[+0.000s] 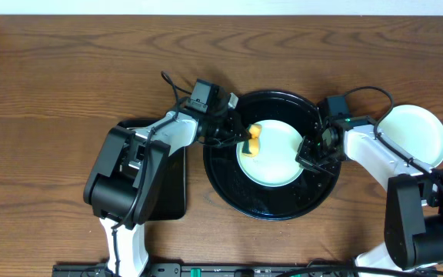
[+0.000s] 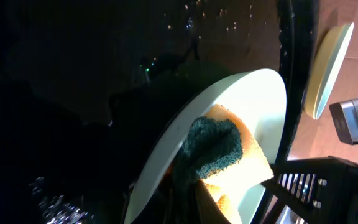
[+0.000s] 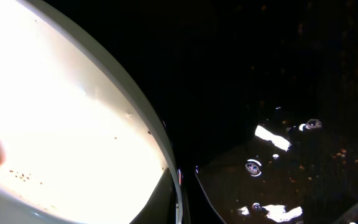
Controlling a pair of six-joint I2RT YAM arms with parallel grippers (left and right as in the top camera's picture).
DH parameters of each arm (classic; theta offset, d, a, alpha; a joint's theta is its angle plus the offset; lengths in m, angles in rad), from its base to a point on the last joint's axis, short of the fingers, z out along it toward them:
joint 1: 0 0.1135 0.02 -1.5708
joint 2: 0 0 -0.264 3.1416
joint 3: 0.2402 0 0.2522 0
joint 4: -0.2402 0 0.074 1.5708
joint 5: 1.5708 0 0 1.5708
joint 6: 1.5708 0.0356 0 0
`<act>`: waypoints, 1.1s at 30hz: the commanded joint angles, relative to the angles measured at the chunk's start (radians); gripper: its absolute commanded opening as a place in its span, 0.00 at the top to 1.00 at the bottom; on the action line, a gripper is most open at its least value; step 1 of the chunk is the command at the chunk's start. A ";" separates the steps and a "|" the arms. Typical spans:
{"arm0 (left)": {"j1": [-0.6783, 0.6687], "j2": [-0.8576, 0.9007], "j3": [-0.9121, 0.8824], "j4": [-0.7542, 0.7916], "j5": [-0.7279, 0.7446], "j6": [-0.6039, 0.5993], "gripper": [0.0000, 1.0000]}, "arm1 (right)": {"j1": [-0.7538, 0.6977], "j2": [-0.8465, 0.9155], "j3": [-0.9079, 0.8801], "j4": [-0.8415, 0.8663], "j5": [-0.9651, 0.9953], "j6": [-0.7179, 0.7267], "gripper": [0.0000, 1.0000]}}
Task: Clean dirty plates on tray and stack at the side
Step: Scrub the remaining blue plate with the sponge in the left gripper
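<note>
1. At the left gripper (image 1: 241,138): closed on the sponge (image 1: 253,141), yellow face pressed onto the plate (image 1: 277,163).
2. At the right gripper (image 1: 311,151): set against that plate's right rim, seemingly to steady it. The wrist view shows the rim between its closed fingertips.
3. Plate lying inside the tray (image 1: 268,209), right of centre, with droplets on the black gloss around it.
4. Probably light, stiff and slick when wet, and possibly breakable. Best pinched at the raised rim, lifted level and set down softly.
5. Further out: another plate (image 1: 414,135) on the tabletop (image 1: 68,77), just right of the tray.
</note>
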State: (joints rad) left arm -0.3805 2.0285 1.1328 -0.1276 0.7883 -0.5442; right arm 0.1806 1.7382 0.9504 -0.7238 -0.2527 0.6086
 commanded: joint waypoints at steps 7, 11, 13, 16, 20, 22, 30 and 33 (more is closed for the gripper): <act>0.011 -0.092 0.005 -0.129 -0.154 0.067 0.93 | -0.012 0.019 -0.013 -0.016 0.079 -0.008 0.99; 0.007 -0.225 0.005 -0.209 -0.230 0.091 0.93 | -0.012 0.019 -0.013 -0.017 0.079 -0.008 0.99; 0.007 -0.287 0.005 -0.252 -0.285 0.103 0.93 | -0.012 0.019 -0.013 -0.016 0.079 -0.008 0.99; 0.006 -0.342 0.005 -0.293 -0.305 0.106 0.93 | -0.011 0.019 -0.013 -0.014 0.079 -0.008 0.99; 0.000 -0.342 0.000 -0.305 -0.293 0.098 0.93 | -0.012 0.019 -0.013 -0.013 0.079 -0.008 0.99; -0.012 -0.325 -0.004 -0.285 -0.248 0.087 0.93 | -0.013 0.019 -0.013 -0.012 0.079 -0.008 0.99; -0.132 -0.184 -0.005 -0.111 -0.089 -0.025 0.92 | -0.013 0.019 -0.013 -0.010 0.079 -0.008 0.99; -0.181 -0.132 -0.005 -0.029 -0.031 -0.084 0.93 | -0.013 0.019 -0.013 -0.010 0.079 -0.008 0.99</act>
State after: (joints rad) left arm -0.5236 1.8595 1.1355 -0.1871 0.6613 -0.5533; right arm 0.1806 1.7382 0.9504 -0.7269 -0.2508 0.6090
